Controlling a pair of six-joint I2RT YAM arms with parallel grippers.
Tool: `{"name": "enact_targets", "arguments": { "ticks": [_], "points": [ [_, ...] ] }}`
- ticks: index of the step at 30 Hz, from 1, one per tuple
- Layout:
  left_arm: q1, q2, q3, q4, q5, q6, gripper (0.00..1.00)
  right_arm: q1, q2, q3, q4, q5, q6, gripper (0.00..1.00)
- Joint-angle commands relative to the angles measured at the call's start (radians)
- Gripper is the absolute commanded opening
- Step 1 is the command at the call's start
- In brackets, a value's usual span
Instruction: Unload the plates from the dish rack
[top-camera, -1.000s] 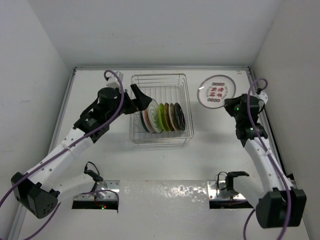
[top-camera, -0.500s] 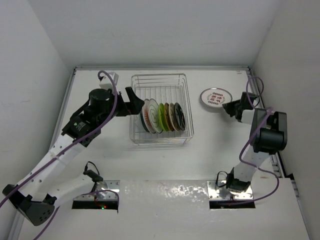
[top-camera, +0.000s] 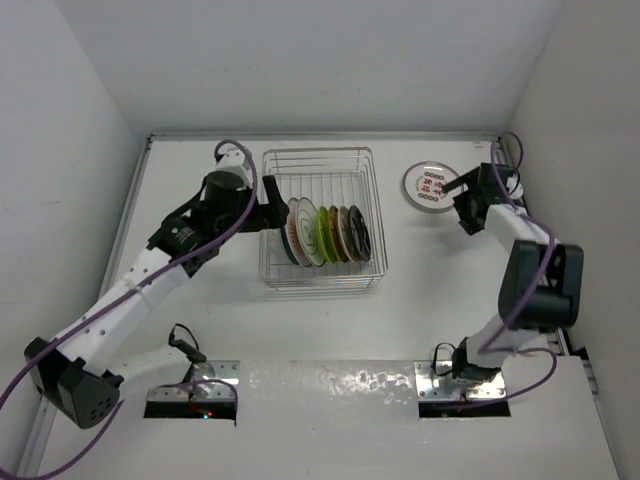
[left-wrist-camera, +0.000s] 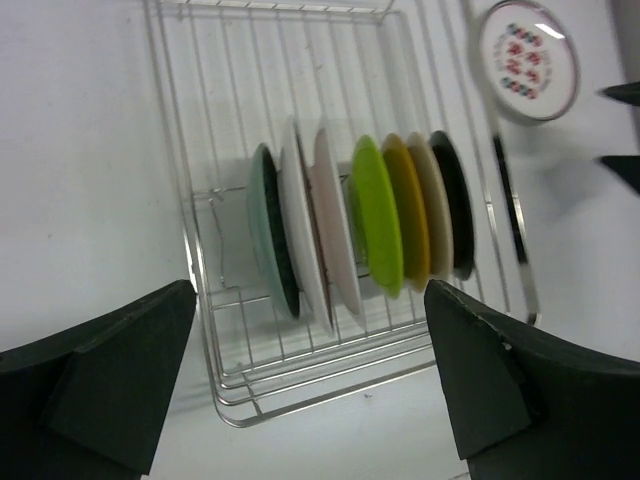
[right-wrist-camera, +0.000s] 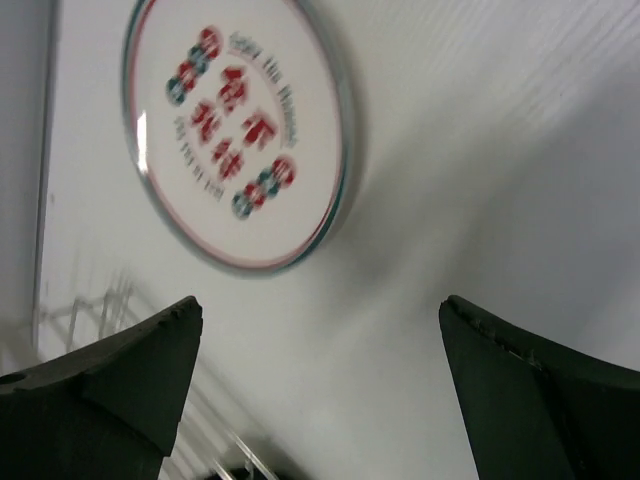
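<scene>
The white plate has red signs and a small line of writing, all too blurry to read.

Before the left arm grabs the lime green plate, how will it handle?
The lime green plate looks rigid and probably light. Standing on edge, packed between neighbours in the dish rack, it may knock them or roll once lifted. Its smooth face likely slips.

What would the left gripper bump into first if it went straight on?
Probably the nearest plate in the dish rack, though the left gripper might catch the rack's wire wall first.
</scene>
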Motion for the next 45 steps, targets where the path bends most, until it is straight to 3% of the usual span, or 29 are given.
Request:
{"name": "enact_targets", "arguments": {
  "ticks": [1,3,8,16,28,38,45],
  "points": [
    [-0.003,0.069,0.051,-0.023,-0.088,-0.031,0.91,0.114,-0.261,-0.001,-0.187,0.238,-0.195,0.99],
    [-0.005,0.128,0.074,-0.021,-0.090,-0.036,0.87,0.212,-0.390,-0.011,-0.232,0.312,-0.262,0.99],
    [-0.008,0.235,0.119,-0.011,-0.073,-0.051,0.60,0.312,-0.543,-0.069,-0.291,0.223,-0.447,0.99],
    [-0.039,0.341,0.162,-0.017,-0.116,-0.065,0.44,0.363,-0.760,-0.270,-0.340,0.271,-0.537,0.99],
    [-0.079,0.451,0.208,-0.060,-0.218,-0.074,0.24,0.363,-0.781,-0.319,-0.342,0.234,-0.557,0.99],
    [-0.112,0.499,0.301,-0.120,-0.281,-0.053,0.03,0.361,-0.849,-0.333,-0.358,0.305,-0.534,0.99],
    [-0.114,0.520,0.349,-0.152,-0.307,-0.028,0.00,0.361,-0.864,-0.325,-0.371,0.305,-0.534,0.99]
  ]
}}
